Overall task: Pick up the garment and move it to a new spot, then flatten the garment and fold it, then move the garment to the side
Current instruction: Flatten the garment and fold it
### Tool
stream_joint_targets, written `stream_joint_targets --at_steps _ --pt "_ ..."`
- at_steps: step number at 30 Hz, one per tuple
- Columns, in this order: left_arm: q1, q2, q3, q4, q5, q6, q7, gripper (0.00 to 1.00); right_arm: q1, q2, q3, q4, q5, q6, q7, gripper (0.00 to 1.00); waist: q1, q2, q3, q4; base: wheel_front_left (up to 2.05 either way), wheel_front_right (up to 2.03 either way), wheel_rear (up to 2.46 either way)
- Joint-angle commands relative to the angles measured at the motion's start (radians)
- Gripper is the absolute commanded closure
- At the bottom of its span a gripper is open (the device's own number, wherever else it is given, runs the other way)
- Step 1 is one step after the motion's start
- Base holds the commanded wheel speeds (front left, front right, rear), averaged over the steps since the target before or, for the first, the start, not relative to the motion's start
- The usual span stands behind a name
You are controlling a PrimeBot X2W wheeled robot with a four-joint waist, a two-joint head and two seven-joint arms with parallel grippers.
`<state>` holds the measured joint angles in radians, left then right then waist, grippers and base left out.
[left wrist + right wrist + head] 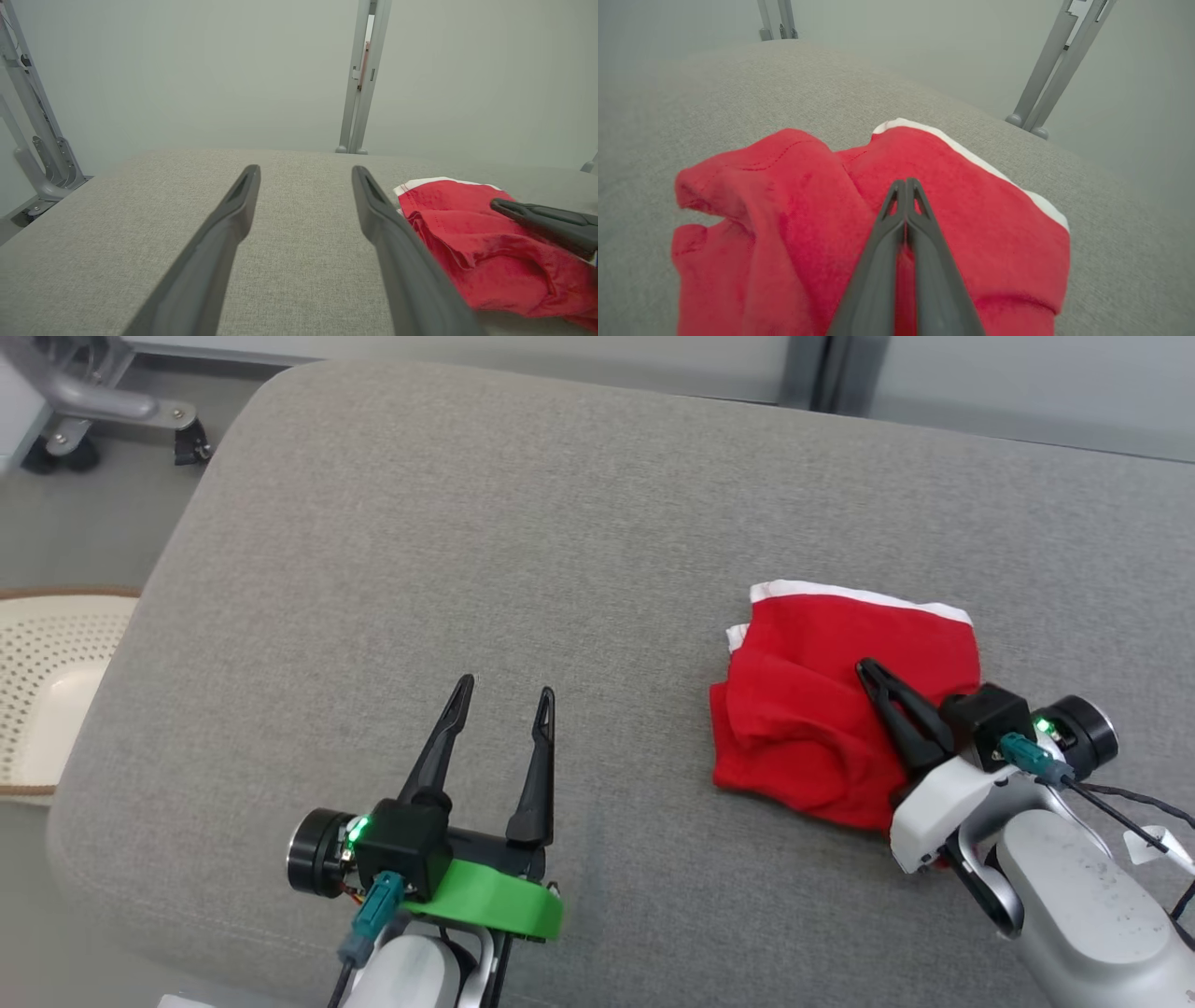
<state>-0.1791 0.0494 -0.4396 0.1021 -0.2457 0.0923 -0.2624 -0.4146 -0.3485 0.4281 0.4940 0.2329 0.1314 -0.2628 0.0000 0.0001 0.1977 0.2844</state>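
Note:
The garment (812,709) is a red cloth with a white edge, roughly folded on the right part of the grey cushion (467,523). My right gripper (864,665) lies across its middle from the lower right, fingers shut together. In the right wrist view the right gripper (906,182) is pressed into the garment (971,196), with red cloth showing in the slit between its fingers. My left gripper (505,691) stands open over bare cushion, well left of the garment. The left wrist view shows my left gripper (306,170), the garment (467,233) and the right gripper (495,203) on it.
A white perforated basket (47,691) sits on the floor past the cushion's left edge. A wheeled grey metal frame (103,411) stands at the far left corner. Grey posts (362,93) rise behind the cushion's far edge.

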Motion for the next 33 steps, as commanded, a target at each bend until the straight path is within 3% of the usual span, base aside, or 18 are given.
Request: stream_joint_targets --at_steps 1,8,21,25,33 --pt "-0.013 0.003 -0.003 -0.002 -0.008 0.005 -0.003 0.00 -0.008 -0.003 0.023 0.022 0.017 -0.002 -0.002 1.00 0.0000 -0.0001 0.016 0.063 0.00 0.00 0.00" --pt "-0.003 0.003 0.001 -0.009 -0.012 0.021 -0.003 0.00 -0.010 -0.006 0.136 0.031 0.095 -0.002 -0.002 1.00 0.0000 -0.0001 0.007 0.081 0.00 0.00 0.00" --pt "0.018 0.003 0.009 0.000 0.003 0.012 -0.003 0.00 0.025 0.011 0.295 0.089 0.245 -0.002 -0.002 1.00 0.0000 -0.0001 -0.017 0.032 0.00 0.00 0.00" --pt "0.022 0.003 0.014 0.005 0.011 0.007 -0.003 0.00 0.007 0.020 0.279 0.076 0.267 -0.002 -0.002 1.00 0.0000 -0.0001 -0.020 0.012 0.00 0.00 0.00" --pt "0.015 0.003 0.013 0.008 0.023 -0.001 -0.003 0.00 0.022 0.040 0.094 -0.043 0.169 -0.002 -0.002 1.00 0.0000 -0.0001 -0.019 -0.021 0.00 0.00 0.00"
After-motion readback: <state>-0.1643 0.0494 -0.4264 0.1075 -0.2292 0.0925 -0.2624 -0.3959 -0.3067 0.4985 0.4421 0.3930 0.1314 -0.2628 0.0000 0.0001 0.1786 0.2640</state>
